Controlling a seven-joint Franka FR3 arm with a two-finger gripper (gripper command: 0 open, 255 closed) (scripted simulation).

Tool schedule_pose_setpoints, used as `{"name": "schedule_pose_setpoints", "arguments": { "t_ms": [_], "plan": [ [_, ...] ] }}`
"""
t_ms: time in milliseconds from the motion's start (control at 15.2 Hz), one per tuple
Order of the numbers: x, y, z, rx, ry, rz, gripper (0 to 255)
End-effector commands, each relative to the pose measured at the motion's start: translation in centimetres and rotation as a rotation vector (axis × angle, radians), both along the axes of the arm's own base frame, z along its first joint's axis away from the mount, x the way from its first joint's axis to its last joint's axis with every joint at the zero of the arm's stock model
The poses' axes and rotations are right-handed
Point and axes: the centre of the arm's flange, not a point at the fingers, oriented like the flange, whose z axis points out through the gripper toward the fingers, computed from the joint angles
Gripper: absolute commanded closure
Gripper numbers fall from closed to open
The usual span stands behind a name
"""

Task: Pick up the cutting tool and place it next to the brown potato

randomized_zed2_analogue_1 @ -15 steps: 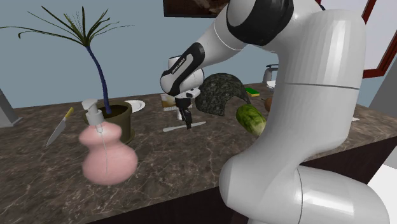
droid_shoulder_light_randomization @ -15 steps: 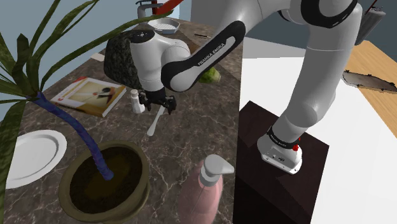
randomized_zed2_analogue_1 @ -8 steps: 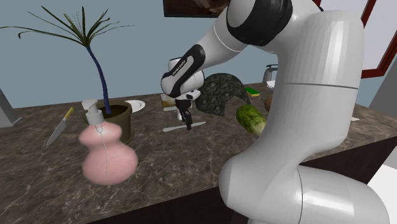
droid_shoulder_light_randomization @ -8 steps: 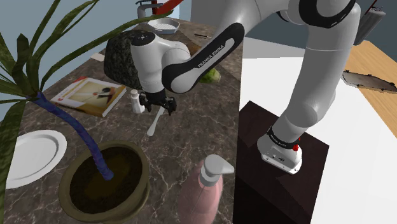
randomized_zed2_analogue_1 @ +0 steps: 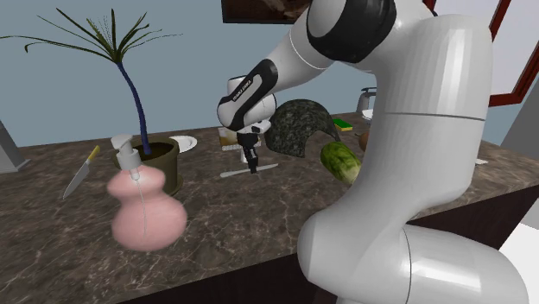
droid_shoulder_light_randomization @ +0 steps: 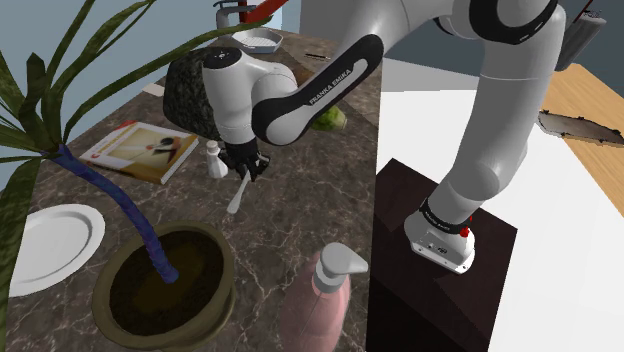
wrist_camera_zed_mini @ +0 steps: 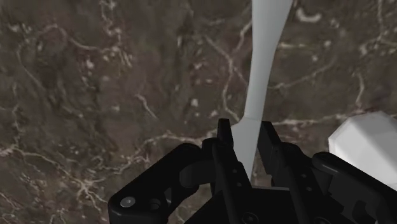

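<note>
**Fig.** My end effector (wrist_camera_zed_mini: 243, 130), open half a second ago, now clenches the white cutting tool (droid_shoulder_light_randomization: 237, 195), which trails toward the shoulder view's 7 o'clock on the bench (droid_shoulder_light_randomization: 290, 240). Lifting can follow.

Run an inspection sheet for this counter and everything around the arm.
Surface: dark veined marble counter.
Job's things: white knife, lying flat on the counter.
Clutter: pink soap dispenser, potted plant, white plate, book, cucumber, yellow-handled knife.
Grippers: tool down at the counter, fingers clasping the white knife.
Cables: nothing seen.
Surroundings: blue-grey wall behind the counter.
</note>
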Motion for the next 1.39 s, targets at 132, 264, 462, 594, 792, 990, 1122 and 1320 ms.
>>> {"name": "schedule_pose_setpoints", "arguments": {
  "t_ms": [132, 264, 462, 594, 792, 990, 1122, 1320],
  "plan": [
    [-0.4, -0.6, -0.7, -0.009, 0.017, 0.001, 255],
    [-0.4, -0.6, 0.3, -0.009, 0.017, 0.001, 255],
    [-0.4, -0.6, 1.9, -0.009, 0.017, 0.001, 255],
    [-0.4, -0.6, 3.0, -0.009, 0.017, 0.001, 255],
    [-0.4, -0.6, 4.5, -0.009, 0.017, 0.001, 255],
    [-0.4, -0.6, 6.1, -0.009, 0.017, 0.001, 255],
    [-0.4, -0.6, 7.2, -0.009, 0.017, 0.001, 255],
    [-0.4, -0.6, 8.8, -0.009, 0.017, 0.001, 255]
  ]
}}
